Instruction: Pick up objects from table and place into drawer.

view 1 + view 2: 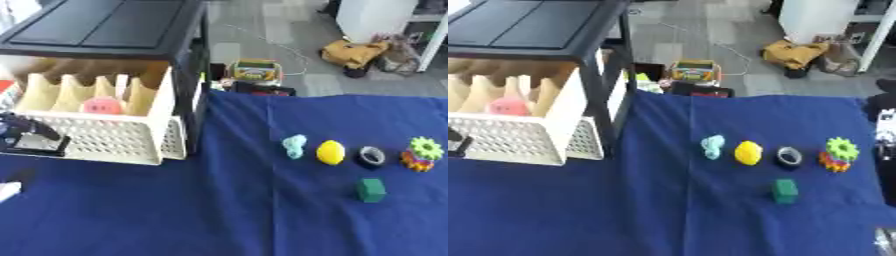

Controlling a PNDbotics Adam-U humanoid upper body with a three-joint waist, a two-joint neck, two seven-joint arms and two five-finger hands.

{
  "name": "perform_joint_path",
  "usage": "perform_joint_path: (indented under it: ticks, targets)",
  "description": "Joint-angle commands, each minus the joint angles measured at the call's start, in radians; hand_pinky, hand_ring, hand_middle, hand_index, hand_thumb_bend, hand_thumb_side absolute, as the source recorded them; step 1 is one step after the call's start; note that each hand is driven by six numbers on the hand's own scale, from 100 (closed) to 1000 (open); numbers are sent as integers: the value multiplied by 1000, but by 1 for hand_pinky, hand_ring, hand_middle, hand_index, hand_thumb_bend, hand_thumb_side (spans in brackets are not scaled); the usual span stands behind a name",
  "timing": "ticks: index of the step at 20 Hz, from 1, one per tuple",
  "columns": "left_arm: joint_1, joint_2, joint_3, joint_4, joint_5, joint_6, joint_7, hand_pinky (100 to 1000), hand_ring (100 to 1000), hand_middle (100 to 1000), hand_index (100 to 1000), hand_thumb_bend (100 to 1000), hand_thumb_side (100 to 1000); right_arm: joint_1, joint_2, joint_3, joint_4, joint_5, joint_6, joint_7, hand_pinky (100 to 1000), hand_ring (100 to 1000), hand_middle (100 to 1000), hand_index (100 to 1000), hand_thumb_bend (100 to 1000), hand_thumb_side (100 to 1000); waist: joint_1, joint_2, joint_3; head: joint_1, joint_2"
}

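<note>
A cream drawer stands pulled out of the black cabinet, with a pink object inside it. My left hand is a dark shape at the left end of the drawer's front wall. On the blue cloth to the right lie a teal object, a yellow lemon-like object, a black tape roll, a green gear on an orange one, and a green cube. Part of my right hand shows at the right edge, apart from the objects.
The blue cloth covers the table. Beyond its far edge, a box of crayons and a yellow bag lie on the floor. A small white thing sits at the lower left edge.
</note>
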Motion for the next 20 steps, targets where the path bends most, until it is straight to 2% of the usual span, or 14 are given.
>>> perform_joint_path:
  ticks: [1, 9, 16, 20]
  targets:
    - [-13, 48, 31, -29, 10, 7, 3, 100, 100, 100, 947, 100, 330, -7, -15, -8, -16, -3, 2, -2, 595, 590, 553, 739, 100, 914, 3, -25, 1, 1, 2]
    - [5, 42, 98, -134, 69, 14, 50, 100, 100, 100, 873, 100, 259, -7, -21, -14, -16, -1, 4, -11, 596, 593, 555, 740, 100, 915, 3, -29, 6, -29, 14]
    - [2, 28, 125, -142, 108, 1, 95, 100, 100, 100, 875, 100, 247, -9, -25, -17, -16, 1, 5, -17, 595, 595, 558, 741, 100, 919, 0, -31, 4, -38, 23]
    - [-43, -48, 201, -142, 156, -11, 144, 100, 100, 100, 885, 100, 248, -11, -53, -29, -16, 12, 13, -38, 596, 597, 561, 742, 100, 929, -4, -35, 12, -56, 38]
